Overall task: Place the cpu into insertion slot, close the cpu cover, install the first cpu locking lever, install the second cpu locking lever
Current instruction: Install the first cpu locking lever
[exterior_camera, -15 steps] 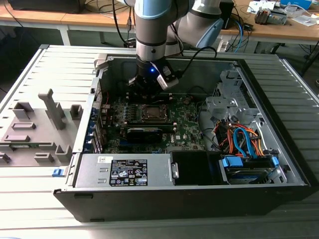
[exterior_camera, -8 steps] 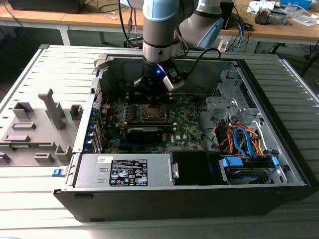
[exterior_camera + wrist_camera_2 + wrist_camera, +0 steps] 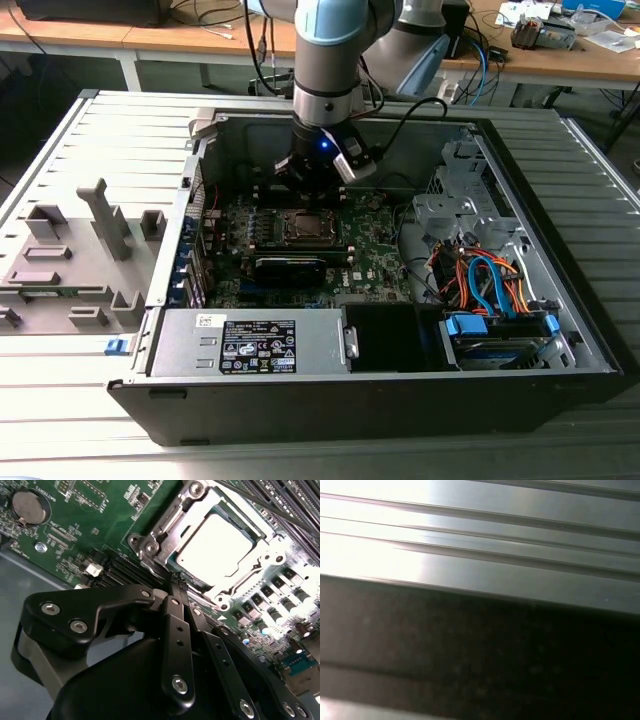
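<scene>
The cpu (image 3: 215, 547), a pale silver square, lies flat in its socket on the green motherboard (image 3: 90, 525). The cpu cover (image 3: 167, 527), a silver metal frame, lies down around the chip's top. My gripper (image 3: 176, 580) hangs just off the socket's edge with its two black fingers (image 3: 175, 630) pressed together and nothing between them. In the exterior view my gripper (image 3: 312, 192) stands over the far side of the socket, where the cpu (image 3: 303, 227) shows. I cannot tell how the locking levers stand.
The motherboard sits inside an open computer case (image 3: 520, 390) on a ribbed grey table. A power supply (image 3: 250, 345) lies along the near wall, a drive cage with coloured cables (image 3: 490, 290) at the exterior view's right. Grey fixtures (image 3: 80, 250) stand outside the case at the left.
</scene>
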`<state>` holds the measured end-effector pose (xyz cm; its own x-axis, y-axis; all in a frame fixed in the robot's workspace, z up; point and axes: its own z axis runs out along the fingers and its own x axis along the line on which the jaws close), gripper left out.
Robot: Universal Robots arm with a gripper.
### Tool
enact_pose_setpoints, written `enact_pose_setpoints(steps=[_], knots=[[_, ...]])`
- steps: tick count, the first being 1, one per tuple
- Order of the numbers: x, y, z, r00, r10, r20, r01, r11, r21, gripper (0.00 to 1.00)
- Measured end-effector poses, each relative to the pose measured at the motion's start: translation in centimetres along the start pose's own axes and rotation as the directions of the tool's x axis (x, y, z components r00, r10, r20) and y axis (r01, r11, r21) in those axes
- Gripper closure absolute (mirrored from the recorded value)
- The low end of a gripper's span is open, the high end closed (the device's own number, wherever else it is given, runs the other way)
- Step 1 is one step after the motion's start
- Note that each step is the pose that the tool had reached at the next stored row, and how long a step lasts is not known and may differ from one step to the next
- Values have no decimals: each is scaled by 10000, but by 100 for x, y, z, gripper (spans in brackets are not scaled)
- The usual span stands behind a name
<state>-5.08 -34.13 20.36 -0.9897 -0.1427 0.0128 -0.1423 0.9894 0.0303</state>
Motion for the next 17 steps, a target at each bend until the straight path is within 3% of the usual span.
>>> enact_pose_setpoints(steps=[3, 10, 12, 14, 17], knots=[[-32, -4, 1, 10000, 0, -2, 0, 10000, -19, 89], [-147, -21, 0, 10000, -2, -18, 2, 9999, -148, 89], [-154, -23, 0, 10000, -3, -13, 3, 9998, -190, 89], [-154, -21, 0, 10000, -5, 1, 5, 9996, -293, 89], [-154, -19, -3, 10000, -4, 7, 5, 9994, -343, 89]])
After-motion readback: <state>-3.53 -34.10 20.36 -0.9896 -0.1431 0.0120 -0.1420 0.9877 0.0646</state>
